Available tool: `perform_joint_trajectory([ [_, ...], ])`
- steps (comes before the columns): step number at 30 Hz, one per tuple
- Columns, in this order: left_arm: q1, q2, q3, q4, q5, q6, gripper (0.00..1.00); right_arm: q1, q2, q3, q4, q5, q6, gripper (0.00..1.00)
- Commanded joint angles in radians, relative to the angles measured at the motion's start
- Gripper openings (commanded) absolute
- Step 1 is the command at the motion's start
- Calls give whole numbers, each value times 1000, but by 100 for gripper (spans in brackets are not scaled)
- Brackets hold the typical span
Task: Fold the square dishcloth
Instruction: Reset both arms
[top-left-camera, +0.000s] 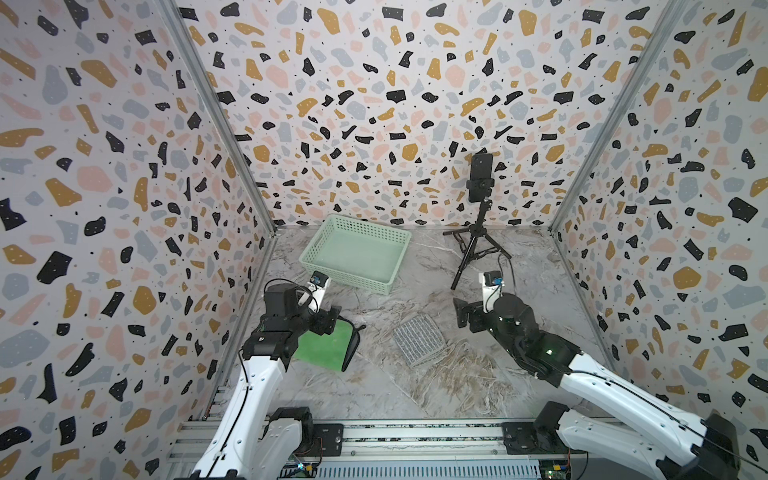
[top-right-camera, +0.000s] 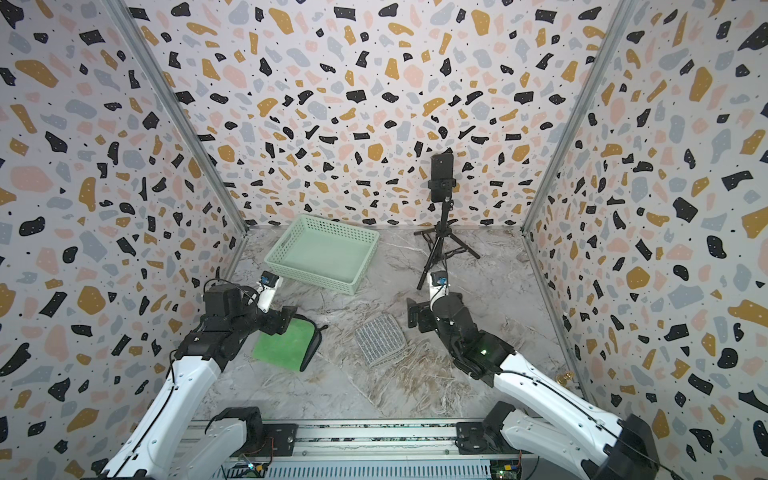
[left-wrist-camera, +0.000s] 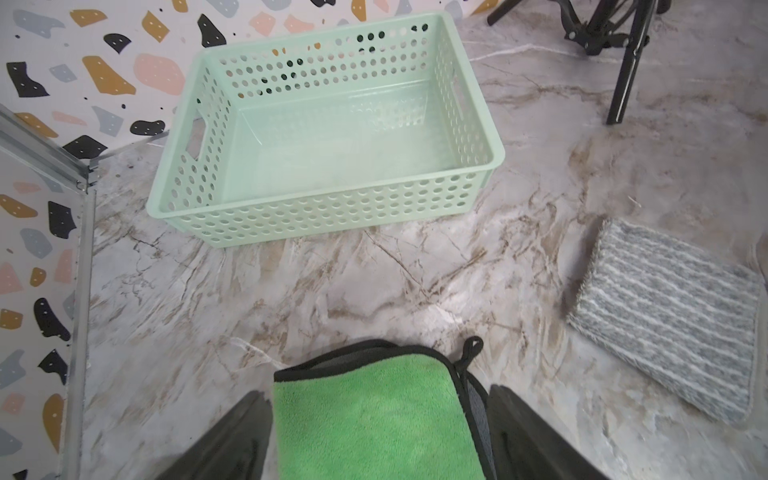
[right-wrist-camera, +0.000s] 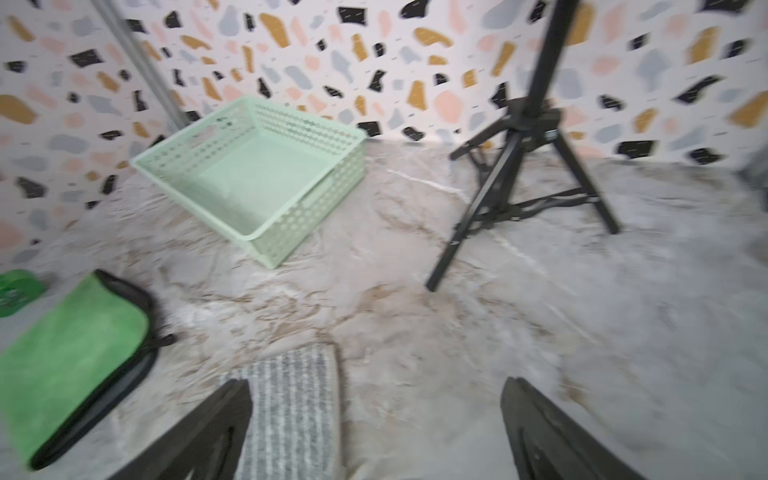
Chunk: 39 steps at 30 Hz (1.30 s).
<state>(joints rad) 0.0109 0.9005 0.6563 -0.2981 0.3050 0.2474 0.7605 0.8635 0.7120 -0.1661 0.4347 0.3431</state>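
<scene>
Green dishcloth (top-left-camera: 322, 347), black-edged, lies folded flat on the counter (top-left-camera: 395, 395) at left. Left hand (left-wrist-camera: 376, 392) well above its far edge, fingers spread to either side. Grey striped dishcloth (top-left-camera: 419, 338) folded, mid-counter. Right hand (right-wrist-camera: 377, 382) just right of it, spread wide, holding nothing.

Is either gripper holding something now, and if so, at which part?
Nothing is held. The left gripper stands open over a corner of the green cloth, and the right gripper is open near the grey cloth.
</scene>
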Motion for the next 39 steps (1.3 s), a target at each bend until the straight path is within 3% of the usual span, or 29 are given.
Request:
perform_joint_trajectory([
  [1, 4, 38, -84, 298, -13, -128, 86, -68, -80, 3, -171, 233, -68, 100],
  [4, 4, 86, -169, 474, -1, -168, 86, -153, -89, -42, -161, 373, -58, 100],
  [9, 4, 157, -296, 747, -20, -159, 87, -309, -28, -229, 82, 362, -155, 100],
  [12, 4, 183, -371, 919, -33, -144, 87, -372, 22, -365, 346, 368, -223, 100],
  [16, 4, 278, -457, 1165, -42, -147, 87, -457, 131, -471, 607, 334, -218, 100],
  [20, 3, 428, -430, 1241, -47, -146, 87, -512, 235, -526, 865, 234, -241, 100],
  [23, 3, 523, -344, 1146, -71, -157, 88, -535, 322, -530, 1015, 164, -287, 100],
  [24, 3, 565, -340, 1213, -61, -177, 88, -545, 342, -527, 1047, 131, -296, 100],
  [27, 3, 525, -327, 1122, -64, -152, 88, -583, 363, -490, 996, 37, -316, 100],
  [32, 3, 534, -334, 1151, -62, -160, 88, -618, 421, -497, 1084, -76, -374, 100],
  [37, 3, 533, -334, 1156, -64, -161, 89, -626, 724, -523, 1493, -101, -425, 100],
  [39, 3, 532, -333, 1152, -65, -160, 89, -648, 624, -431, 1159, -103, -364, 100],
])
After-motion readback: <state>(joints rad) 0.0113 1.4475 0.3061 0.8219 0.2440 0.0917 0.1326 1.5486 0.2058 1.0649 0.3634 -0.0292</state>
